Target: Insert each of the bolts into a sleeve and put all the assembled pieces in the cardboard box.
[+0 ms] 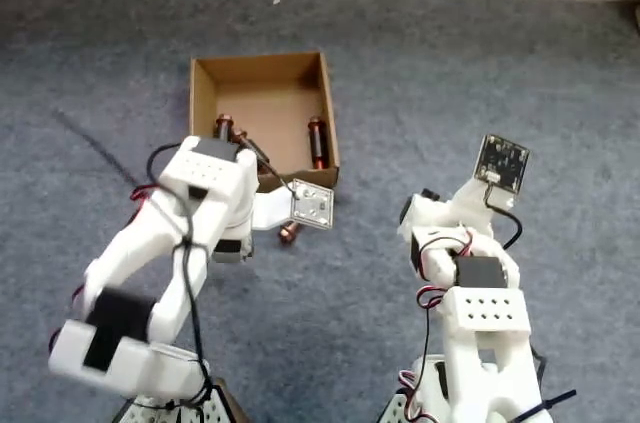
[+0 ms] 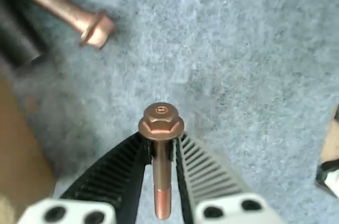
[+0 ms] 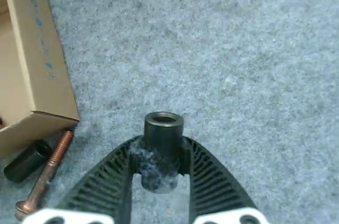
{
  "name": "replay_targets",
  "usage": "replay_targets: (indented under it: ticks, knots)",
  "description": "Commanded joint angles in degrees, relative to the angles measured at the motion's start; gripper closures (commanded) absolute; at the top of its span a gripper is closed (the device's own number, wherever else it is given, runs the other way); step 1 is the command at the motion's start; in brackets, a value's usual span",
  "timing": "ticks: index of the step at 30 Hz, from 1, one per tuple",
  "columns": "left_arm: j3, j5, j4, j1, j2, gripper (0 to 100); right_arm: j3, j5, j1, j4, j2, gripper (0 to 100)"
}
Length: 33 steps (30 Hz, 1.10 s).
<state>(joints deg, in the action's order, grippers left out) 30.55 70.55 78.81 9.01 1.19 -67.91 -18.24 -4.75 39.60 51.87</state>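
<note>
As both parts appear rigid, slick metal, left gripper (image 2: pixel 162 142) pinches bolt (image 2: pixel 161 122) under its head; right gripper (image 3: pixel 161 149) clasps sleeve (image 3: pixel 164 128).

The bolt (image 2: pixel 161 168) is glossy coppery metal, the sleeve (image 3: pixel 163 138) dull dark metal — the box (image 3: pixel 43 75) matt cardboard.

High camera well above, looking down at an angle on grey carpet (image 1: pixel 500 63), each wrist camera facing down, very near the carpet, right wrist and high views sharing the cardboard box (image 3: pixel 37 75) corner and loose bolt (image 3: pixel 45 173).
</note>
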Motion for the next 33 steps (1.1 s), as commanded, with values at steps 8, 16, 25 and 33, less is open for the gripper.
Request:
replay_targets:
  ticks: [8,16,25,33]
  knots:
    - [11.6,-25.1,-12.1,0.7,25.5,99,0.3,0.8,-0.4,-0.9,1.8,99.3]
    - [17.0,-43.6,-17.8,0.7,40.0,99,-1.8,0.9,-3.2,5.0,13.3,99.3]
    - [18.9,-66.2,-16.5,0.7,54.5,99,-9.0,0.9,-7.7,4.9,28.3,99.3]
    - [27.6,-77.8,-21.9,0.7,72.0,99,-12.7,3.8,-12.4,4.9,34.9,99.3]
